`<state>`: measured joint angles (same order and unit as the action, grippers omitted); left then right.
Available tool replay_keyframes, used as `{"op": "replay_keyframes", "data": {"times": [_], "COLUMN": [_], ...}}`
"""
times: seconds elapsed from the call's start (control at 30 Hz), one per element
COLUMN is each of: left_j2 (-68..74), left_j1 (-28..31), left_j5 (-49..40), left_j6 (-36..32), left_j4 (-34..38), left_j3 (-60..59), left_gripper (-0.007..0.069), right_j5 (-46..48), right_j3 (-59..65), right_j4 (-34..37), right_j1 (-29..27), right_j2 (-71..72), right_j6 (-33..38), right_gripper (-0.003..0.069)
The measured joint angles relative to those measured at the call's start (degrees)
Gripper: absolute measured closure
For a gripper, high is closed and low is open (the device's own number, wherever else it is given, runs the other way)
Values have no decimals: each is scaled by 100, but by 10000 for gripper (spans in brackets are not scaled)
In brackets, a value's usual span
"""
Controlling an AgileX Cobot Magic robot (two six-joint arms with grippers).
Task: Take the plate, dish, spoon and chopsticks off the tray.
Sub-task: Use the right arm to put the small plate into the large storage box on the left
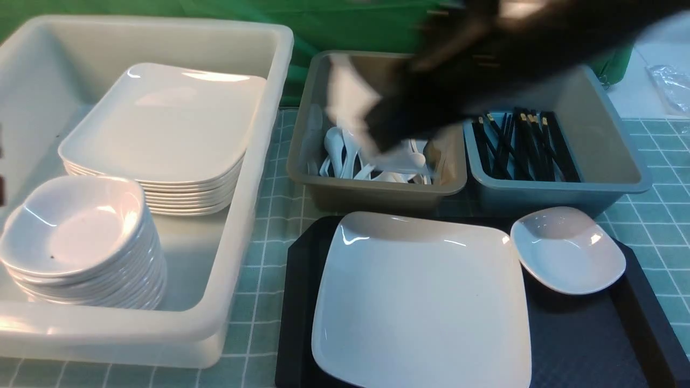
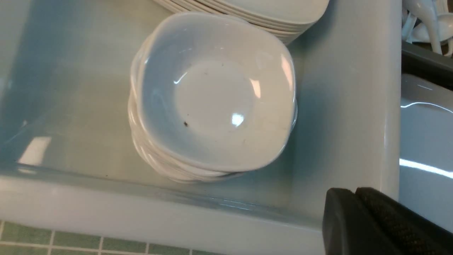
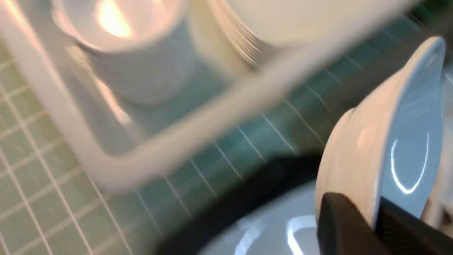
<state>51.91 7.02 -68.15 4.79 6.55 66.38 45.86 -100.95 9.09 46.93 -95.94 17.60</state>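
Note:
The large white square plate (image 1: 420,302) lies on the black tray (image 1: 593,345), with the small white dish (image 1: 567,250) at the tray's far right corner. My right gripper (image 1: 380,137), blurred by motion, is above the grey bin. In the right wrist view it (image 3: 375,202) is shut on the rim of a white glossy dish (image 3: 389,141), seen as a white blur in the front view (image 1: 350,99). Black chopsticks (image 1: 517,145) lie in the blue bin. My left gripper (image 2: 355,193) is shut and empty above the near corner of the white bin; it does not show in the front view.
A big white bin (image 1: 259,161) on the left holds a stack of square plates (image 1: 161,124) and a stack of small dishes (image 1: 75,226). A grey bin (image 1: 377,191) of white spoons and a blue bin (image 1: 620,167) stand behind the tray.

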Motion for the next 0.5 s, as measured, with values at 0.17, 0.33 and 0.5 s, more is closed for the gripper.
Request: {"op": "replay_keyframes", "data": {"times": [0.17, 0.33, 0.5], "left_j2": [-473, -855, -958], "left_j1": [347, 507, 519], "left_j5": [-28, -39, -59], "left_j6": [27, 32, -6], "left_j4": [21, 116, 116], "left_j3": [0, 0, 0], "left_gripper": [615, 615, 615], "right_j5": [-222, -574, -1048], "right_j3": [-1360, -2471, -2794], "right_j4": [41, 47, 53], "right_j1": [635, 1159, 1439], "right_j2": [-1182, -2309, -2862], "right_j6": [230, 551, 747], "right_gripper": [589, 589, 589]}}
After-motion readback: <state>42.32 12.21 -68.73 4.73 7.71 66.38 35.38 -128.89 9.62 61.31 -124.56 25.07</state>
